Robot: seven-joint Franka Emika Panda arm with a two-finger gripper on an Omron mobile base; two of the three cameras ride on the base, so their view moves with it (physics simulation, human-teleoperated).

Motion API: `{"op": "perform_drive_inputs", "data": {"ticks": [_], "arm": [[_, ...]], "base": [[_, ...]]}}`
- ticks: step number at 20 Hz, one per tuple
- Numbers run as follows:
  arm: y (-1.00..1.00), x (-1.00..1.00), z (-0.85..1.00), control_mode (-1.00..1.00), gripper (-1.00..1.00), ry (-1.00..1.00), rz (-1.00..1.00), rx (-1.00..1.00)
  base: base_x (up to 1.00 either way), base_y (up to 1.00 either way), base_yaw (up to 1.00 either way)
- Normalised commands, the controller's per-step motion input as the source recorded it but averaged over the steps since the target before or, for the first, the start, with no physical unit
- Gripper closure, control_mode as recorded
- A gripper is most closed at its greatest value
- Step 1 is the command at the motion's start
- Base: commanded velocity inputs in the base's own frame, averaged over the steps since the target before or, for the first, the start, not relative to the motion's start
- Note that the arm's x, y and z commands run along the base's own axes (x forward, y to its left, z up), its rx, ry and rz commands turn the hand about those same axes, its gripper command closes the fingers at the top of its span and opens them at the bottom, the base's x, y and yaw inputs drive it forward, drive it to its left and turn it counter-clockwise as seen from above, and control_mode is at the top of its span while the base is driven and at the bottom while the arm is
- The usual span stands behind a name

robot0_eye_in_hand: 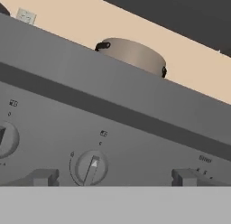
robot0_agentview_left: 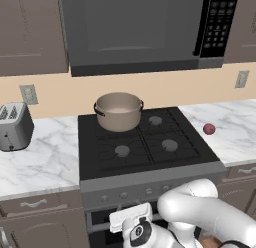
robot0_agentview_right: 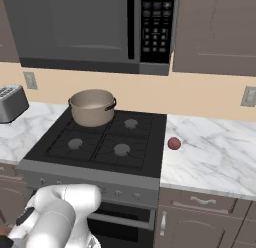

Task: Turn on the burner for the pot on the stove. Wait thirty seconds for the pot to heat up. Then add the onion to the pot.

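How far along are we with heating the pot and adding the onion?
Nothing looks finished yet. In hand: the open gripper faces the stove's front panel, a knob between its fingers, not gripped. The pot sits on the rear-left burner with no flame visible. Left: turning the knob, the wait, then fetching the onion from the right-hand counter.

Tan pot (robot0_agentview_right: 92, 107) on the stove's (robot0_agentview_right: 95, 142) back-left burner, red onion (robot0_agentview_right: 174, 143) on counter (robot0_agentview_right: 215, 157) beside
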Motion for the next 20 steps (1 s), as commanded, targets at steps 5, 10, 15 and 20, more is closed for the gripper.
{"op": "perform_drive_inputs", "data": {"ticks": [5, 10, 15, 20], "arm": [[0.00, 0.00, 0.00, -1.00, -1.00, 0.00, 0.00, 0.01], [0.00, 0.14, 0.00, -1.00, -1.00, 0.00, 0.00, 0.00], [-0.01, 0.26, 0.00, -1.00, -1.00, 0.00, 0.00, 0.00], [-0.01, 0.18, 0.00, -1.00, -1.00, 0.00, 0.00, 0.00]], "base": [[0.00, 0.00, 0.00], [0.00, 0.00, 0.00], [0.00, 0.00, 0.00], [0.00, 0.00, 0.00]]}}
